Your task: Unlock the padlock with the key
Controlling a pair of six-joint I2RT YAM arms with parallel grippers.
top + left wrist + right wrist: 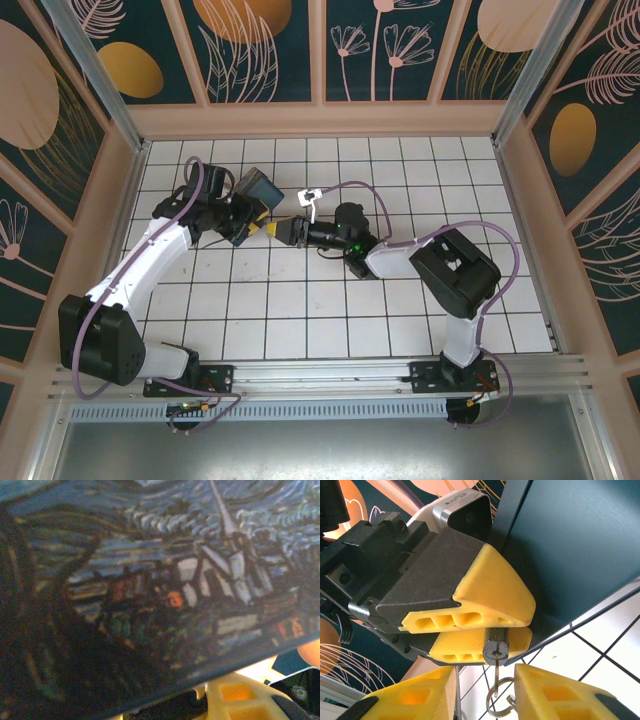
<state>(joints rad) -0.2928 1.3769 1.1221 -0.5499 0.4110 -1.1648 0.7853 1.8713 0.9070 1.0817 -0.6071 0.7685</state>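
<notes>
The padlock (495, 649), a small dark body with its keyhole end facing the camera, is pinched between the two yellow fingers of my left gripper (520, 627). The thin metal key (496, 672) sticks out of the keyhole, and a wire ring (500, 700) hangs from it. My right gripper (485, 675) is open just below. Its yellow fingers (555, 695) stand on either side of the key and ring without touching them. In the top view the two grippers meet tip to tip, left (266, 229) and right (288, 232).
The blue starry-night painted box (160, 580) sits directly against my left wrist camera, and its dark side (580, 545) rises right behind the left fingers. A small white part sits on my right arm next to the gripper.
</notes>
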